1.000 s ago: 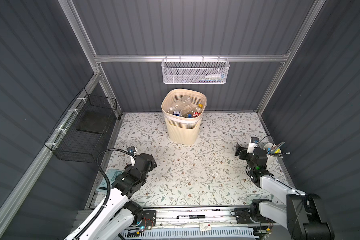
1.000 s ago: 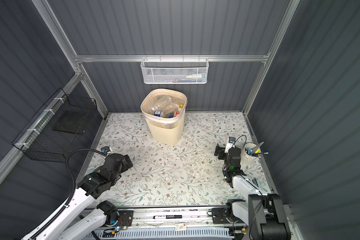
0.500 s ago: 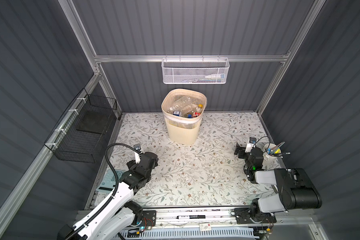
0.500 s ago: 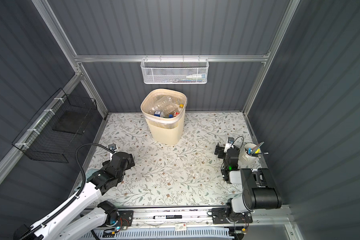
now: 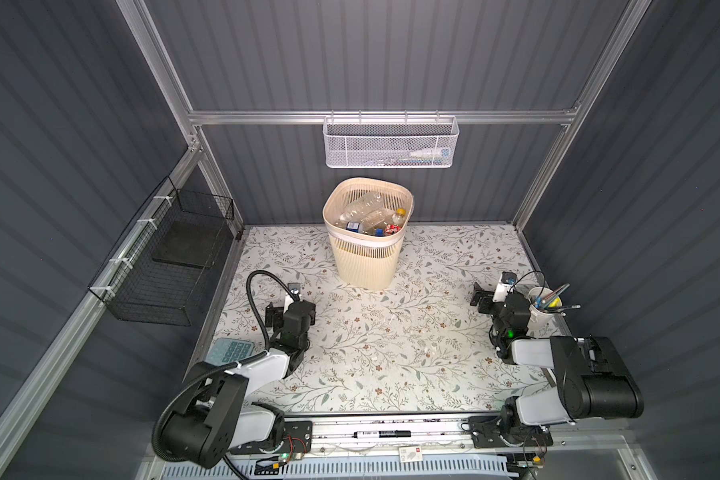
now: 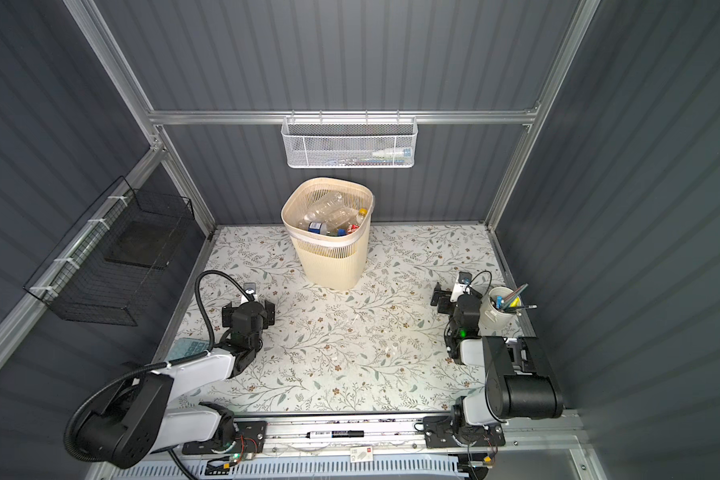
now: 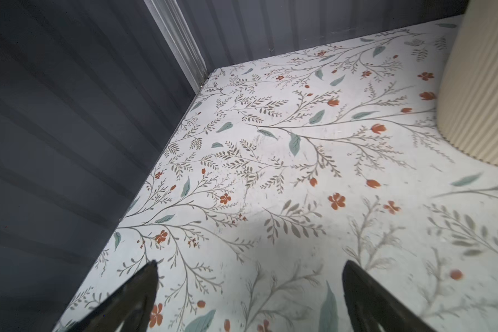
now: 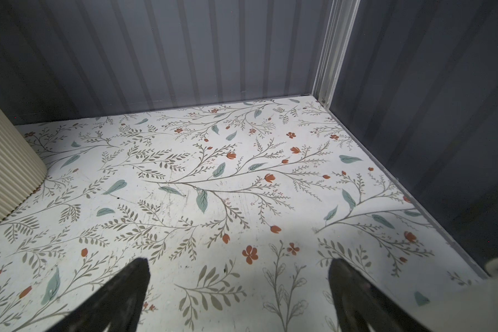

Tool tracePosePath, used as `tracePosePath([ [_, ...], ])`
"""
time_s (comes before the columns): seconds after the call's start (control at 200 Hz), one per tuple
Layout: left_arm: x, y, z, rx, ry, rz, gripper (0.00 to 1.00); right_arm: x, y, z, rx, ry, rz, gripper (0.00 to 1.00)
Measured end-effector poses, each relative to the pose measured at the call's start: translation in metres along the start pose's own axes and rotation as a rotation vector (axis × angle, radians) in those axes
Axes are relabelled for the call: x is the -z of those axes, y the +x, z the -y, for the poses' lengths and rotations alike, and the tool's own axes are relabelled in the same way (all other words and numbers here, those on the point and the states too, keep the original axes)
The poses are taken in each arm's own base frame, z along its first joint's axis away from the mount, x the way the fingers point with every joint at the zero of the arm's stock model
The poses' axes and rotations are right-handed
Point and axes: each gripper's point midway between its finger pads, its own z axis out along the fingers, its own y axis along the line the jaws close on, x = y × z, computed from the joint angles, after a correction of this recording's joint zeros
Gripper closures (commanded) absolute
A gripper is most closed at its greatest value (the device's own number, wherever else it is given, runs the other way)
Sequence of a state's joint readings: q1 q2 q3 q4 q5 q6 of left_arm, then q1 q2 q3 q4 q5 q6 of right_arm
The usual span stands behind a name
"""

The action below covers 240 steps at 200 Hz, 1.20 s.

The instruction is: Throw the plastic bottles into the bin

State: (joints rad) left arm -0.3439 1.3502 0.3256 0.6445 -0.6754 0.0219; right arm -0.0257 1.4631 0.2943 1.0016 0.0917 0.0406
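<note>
Plastic bottles (image 5: 364, 216) lie piled inside the bin (image 5: 366, 266), which stands upright at the back of the flowered surface (image 5: 391, 345), just above the middle of both top views. My left fingers (image 7: 138, 293) are spread wide with only bare surface between them. They sit left of centre, well apart from the bin. My right fingers (image 8: 127, 290) are spread wide too, gripping nothing, near the right edge just beside a white cup of pens (image 5: 541, 311). A white mesh basket (image 5: 389, 145) hangs on the back wall above the bin, and a black wire basket (image 5: 163, 266) hangs at the left.
</note>
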Motion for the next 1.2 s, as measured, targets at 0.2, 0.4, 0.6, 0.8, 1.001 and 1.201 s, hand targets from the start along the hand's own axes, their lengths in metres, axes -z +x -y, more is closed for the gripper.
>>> tracePosePath([
  [0.2, -0.028, 0.012, 0.007, 0.005, 0.036, 0.032, 0.0, 0.0, 0.0, -0.001, 0.0, -0.006, 0.0, 0.01],
  [0.4, -0.049, 0.024, 0.009, 0.031, 0.098, 0.036, 0.0, 0.0, 0.0, -0.001, 0.0, -0.007, 0.0, 0.01],
  [0.6, -0.061, 0.017, -0.007, 0.112, 0.074, 0.043, 0.0, 0.0, 0.0, -0.001, 0.0, -0.007, 0.0, 0.01],
  [0.8, -0.074, 0.009, -0.019, 0.181, 0.049, 0.031, 0.0, 0.0, 0.0, -0.001, 0.0, -0.007, 0.0, 0.01],
  [1.001, -0.076, 0.012, -0.017, 0.187, 0.057, 0.008, 0.0, 0.0, 0.0, -0.001, 0.0, -0.007, 0.0, 0.01],
  [1.201, -0.076, 0.014, -0.016, 0.185, 0.057, -0.004, 0.0, 0.0, 0.0, -0.001, 0.0, -0.007, 0.0, 0.01],
])
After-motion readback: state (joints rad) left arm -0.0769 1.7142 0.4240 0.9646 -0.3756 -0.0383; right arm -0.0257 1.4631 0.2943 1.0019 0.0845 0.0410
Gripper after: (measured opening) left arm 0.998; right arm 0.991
